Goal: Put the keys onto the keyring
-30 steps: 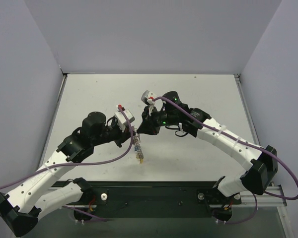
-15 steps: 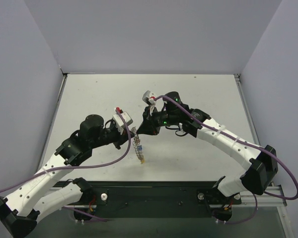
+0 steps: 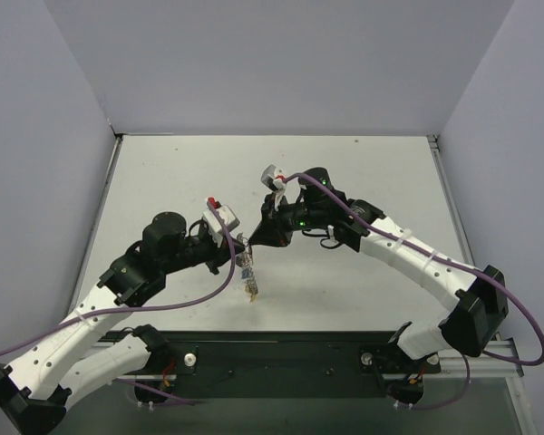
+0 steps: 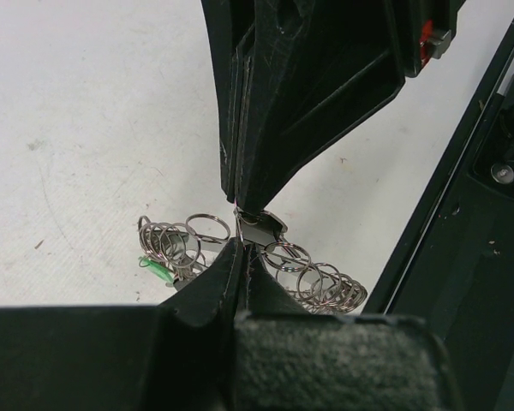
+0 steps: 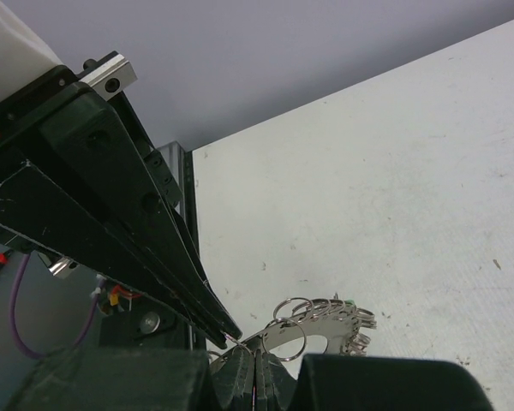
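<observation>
we've got the left gripper [image 3: 239, 243] pressed shut, pinching the keyring [image 3: 248, 270] at its top so it hangs below the tips over the table [image 3: 363, 172], a green key [image 4: 154, 268] among its loops. just behind, the right gripper [image 3: 254, 241] is clamped on the same spot, tips nearly touching

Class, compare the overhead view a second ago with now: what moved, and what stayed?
The left arm drew back slightly, leftward and toward its base, and the hanging keyring shifted a little left. Nothing was taken or let go: left hand and right hand stay shut on the keyring; right arm unmoved.
</observation>
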`<state>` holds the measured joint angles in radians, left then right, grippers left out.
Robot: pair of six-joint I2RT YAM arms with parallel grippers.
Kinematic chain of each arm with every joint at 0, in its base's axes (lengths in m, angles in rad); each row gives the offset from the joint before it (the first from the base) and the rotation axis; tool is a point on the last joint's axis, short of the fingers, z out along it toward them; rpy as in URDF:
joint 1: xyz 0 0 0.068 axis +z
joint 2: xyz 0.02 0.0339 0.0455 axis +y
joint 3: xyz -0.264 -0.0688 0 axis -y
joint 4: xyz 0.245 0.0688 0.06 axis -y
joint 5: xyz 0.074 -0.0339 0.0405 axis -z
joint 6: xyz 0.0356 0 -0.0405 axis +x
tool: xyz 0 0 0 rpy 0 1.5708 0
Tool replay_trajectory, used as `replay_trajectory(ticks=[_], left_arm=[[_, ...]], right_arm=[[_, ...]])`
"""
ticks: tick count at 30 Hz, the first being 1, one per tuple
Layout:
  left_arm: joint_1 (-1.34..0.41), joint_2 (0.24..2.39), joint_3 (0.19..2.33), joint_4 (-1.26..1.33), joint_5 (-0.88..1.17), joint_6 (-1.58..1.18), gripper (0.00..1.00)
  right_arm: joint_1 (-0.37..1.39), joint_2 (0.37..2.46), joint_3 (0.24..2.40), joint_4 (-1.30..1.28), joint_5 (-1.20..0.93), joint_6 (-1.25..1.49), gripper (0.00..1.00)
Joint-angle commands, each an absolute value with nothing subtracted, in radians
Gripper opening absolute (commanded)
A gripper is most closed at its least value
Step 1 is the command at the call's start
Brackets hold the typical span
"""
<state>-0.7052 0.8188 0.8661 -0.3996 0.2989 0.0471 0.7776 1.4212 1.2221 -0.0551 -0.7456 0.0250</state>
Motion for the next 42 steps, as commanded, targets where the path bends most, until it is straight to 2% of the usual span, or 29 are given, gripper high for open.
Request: replay_trajectory(ticks=[1,12,26,42], left_arm=[[-0.713,0.788,0.911,-0.221,0.364,-0.026,0.00],[-0.715,0.810,0.907,-0.172,0.394,-0.075,0.00],[-0.723,0.839,0.933,-0.186,0.383,-0.084,0.00],[-0.723,0.822,0.916,-0.135,0.400,-0.114,0.00]], right_arm=[[0.762,1.408,1.198,-0.049,-0.621,-0.006,0.00],[0.810,1.405,1.219,-0.115,-0.387,-0.014,0.00],[0.897,1.428,1.262,-0.198,-0.190,-0.014,0.00],[0.925,1.417,1.243,-0.201,-0.184,-0.025,0.00]])
